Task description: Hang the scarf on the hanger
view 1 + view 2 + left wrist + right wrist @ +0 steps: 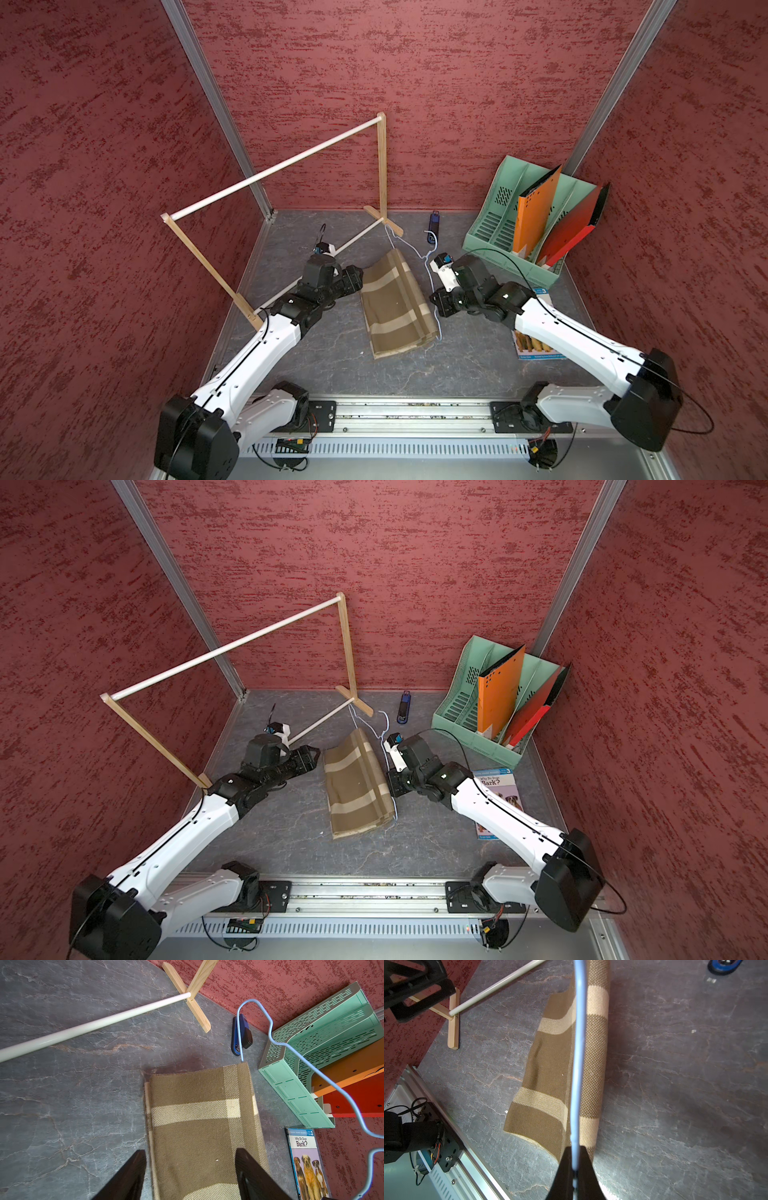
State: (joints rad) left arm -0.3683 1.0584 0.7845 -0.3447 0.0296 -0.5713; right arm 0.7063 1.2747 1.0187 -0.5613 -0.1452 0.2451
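Beside the scarf, right end effector tight on the hanger, left end effector wide open, empty.

The book reads "Why Do Dogs Bark?".

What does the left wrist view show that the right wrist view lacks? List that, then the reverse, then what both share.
Only the left wrist view: the dog book, the green file tray, a shoulder end of the hanger, and the open left claw over the edge of the scarf.
Only the right wrist view: the right claw shut on the hanger's wire, and the metal rail at the table's front.
Both: scarf, hanger, the rack's white rod and wooden foot, the blue stapler, the grey table.
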